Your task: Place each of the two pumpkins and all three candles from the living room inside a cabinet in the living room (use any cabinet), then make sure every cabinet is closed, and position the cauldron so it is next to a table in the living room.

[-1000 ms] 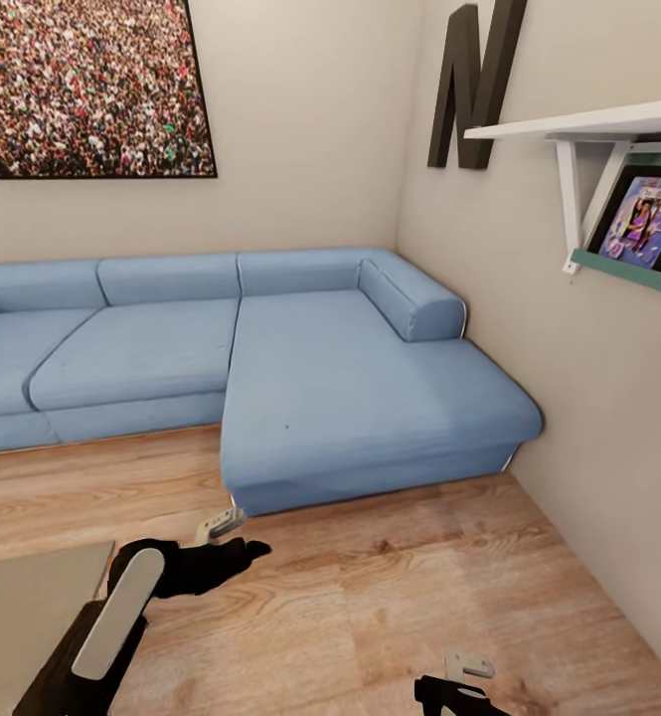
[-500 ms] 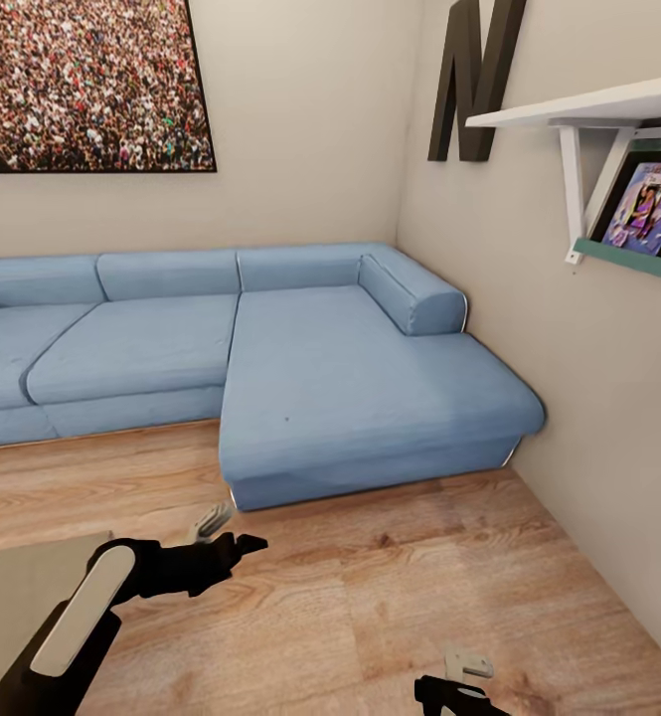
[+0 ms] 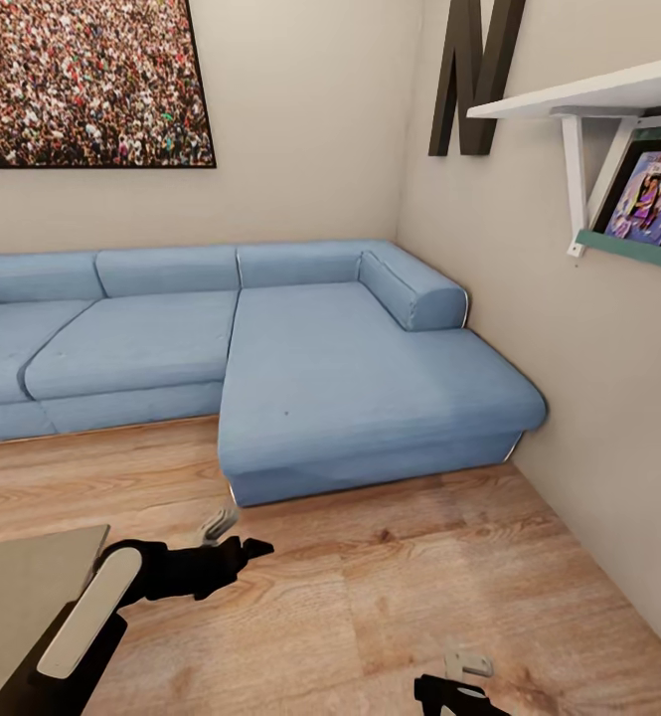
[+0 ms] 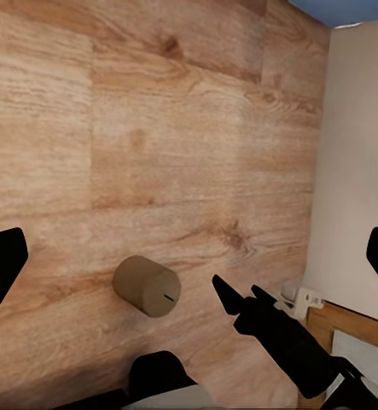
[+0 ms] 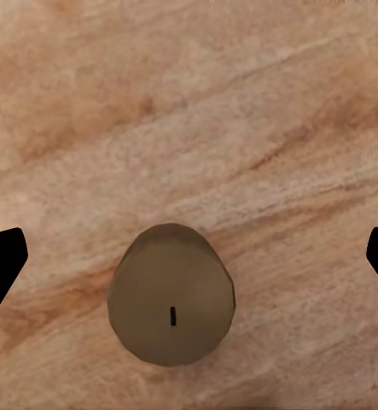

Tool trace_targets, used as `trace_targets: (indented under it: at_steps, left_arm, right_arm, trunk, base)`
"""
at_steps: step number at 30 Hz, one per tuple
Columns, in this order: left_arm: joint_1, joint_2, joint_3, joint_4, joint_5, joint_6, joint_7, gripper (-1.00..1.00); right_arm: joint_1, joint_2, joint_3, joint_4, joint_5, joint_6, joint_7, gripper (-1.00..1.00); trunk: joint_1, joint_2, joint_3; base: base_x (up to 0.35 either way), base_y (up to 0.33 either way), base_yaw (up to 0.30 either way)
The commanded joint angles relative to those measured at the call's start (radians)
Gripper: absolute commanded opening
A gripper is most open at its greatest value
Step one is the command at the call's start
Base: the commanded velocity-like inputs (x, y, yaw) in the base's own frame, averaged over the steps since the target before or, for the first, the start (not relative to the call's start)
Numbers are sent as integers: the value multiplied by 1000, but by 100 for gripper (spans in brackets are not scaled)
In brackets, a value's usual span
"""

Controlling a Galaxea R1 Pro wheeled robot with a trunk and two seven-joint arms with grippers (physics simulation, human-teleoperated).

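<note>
A stubby grey-tan candle (image 5: 171, 295) stands upright on the wooden floor, its wick showing on top. My right gripper (image 5: 189, 256) hangs open straight above it, one black fingertip on each side. In the left wrist view the same candle (image 4: 146, 286) sits on the floor beside the black fingers (image 4: 270, 325) of my right gripper. My left gripper (image 4: 189, 256) is open and empty, some way above the floor. In the head view the left gripper (image 3: 236, 537) hovers beside the corner of the glossy grey table (image 3: 22, 582), and the right gripper (image 3: 459, 681) is at the bottom edge.
A blue corner sofa (image 3: 300, 368) fills the far side of the room, up against both walls. On the right wall are a white shelf (image 3: 588, 99) with a framed picture and a dark letter N (image 3: 474, 80). Wooden floor (image 3: 400, 577) lies between the sofa and me.
The whole head view has shifted slightly, so the camera moved. My left forearm has shifted a little to the left, its gripper staying near the table corner. The right gripper has stayed in place.
</note>
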Motion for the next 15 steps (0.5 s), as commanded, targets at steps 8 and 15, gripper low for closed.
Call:
trace_targets:
  at_steps: [8,15]
  left_arm:
    - [-1,1,-6,-1,10,0,11,100]
    - [-1,0,-6,-1,10,-1,11,100]
  right_arm:
    - [-1,0,11,-1,-4,-17,-4,100]
    - [0,0,9,0,-6,-8,-5,100]
  trunk:
    - [19,-35,-17]
    - [19,-35,-17]
  base:
    - [0,0,0]
    - [0,0,0]
